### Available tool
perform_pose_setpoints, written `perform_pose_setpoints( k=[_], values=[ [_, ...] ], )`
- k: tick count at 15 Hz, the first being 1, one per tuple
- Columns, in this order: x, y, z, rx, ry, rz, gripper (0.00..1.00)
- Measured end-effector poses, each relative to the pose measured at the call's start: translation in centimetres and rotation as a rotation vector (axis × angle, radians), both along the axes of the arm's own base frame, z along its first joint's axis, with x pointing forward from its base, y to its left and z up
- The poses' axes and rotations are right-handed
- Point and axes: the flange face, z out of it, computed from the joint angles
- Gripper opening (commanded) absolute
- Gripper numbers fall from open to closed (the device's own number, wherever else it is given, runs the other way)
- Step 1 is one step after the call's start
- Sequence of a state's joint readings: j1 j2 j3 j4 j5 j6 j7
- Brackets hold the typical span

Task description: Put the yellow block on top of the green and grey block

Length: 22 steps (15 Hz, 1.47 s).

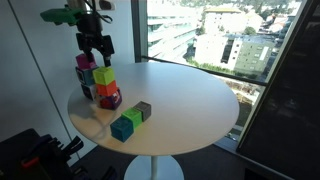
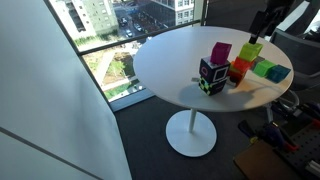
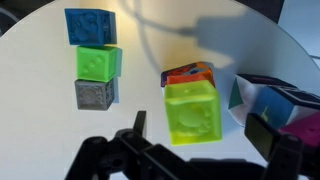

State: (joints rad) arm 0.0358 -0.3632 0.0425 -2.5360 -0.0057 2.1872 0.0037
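Yellow block [image 3: 192,112]: sits on 1 orange cube [image 3: 188,75], in the cluster near the worktop [image 1: 190,100] edge.
Green and grey block [image 3: 97,76]: 2 cubes touching, flat on the worktop, left of the yellow block in the wrist view.
Fingers [image 3: 128,148]: spread wide, holding nothing, above the cluster.
Key relation: the yellow block lies between the 2 fingers and below them, so a straight descent should straddle it.

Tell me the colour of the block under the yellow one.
Orange block, clearest in the exterior views.
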Motion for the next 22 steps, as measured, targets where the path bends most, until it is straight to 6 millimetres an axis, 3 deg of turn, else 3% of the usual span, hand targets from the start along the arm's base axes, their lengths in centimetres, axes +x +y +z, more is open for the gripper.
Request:
perform_pose_setpoints(
  k=[5,13,20,21,22],
  values=[
    [0.0,0.0,-0.1,0.000,0.003,0.002,1.00],
    [0.5,0.6,-2.9,-0.004,0.052,0.013,1.00],
    [1.2,0.9,-3.9,-0.003,0.040,0.012,1.00],
    [1.4,0.9,-3.9,-0.002,0.037,0.012,0.92],
    [1.5,0.9,-3.9,-0.002,0.036,0.011,0.74]
  ],
)
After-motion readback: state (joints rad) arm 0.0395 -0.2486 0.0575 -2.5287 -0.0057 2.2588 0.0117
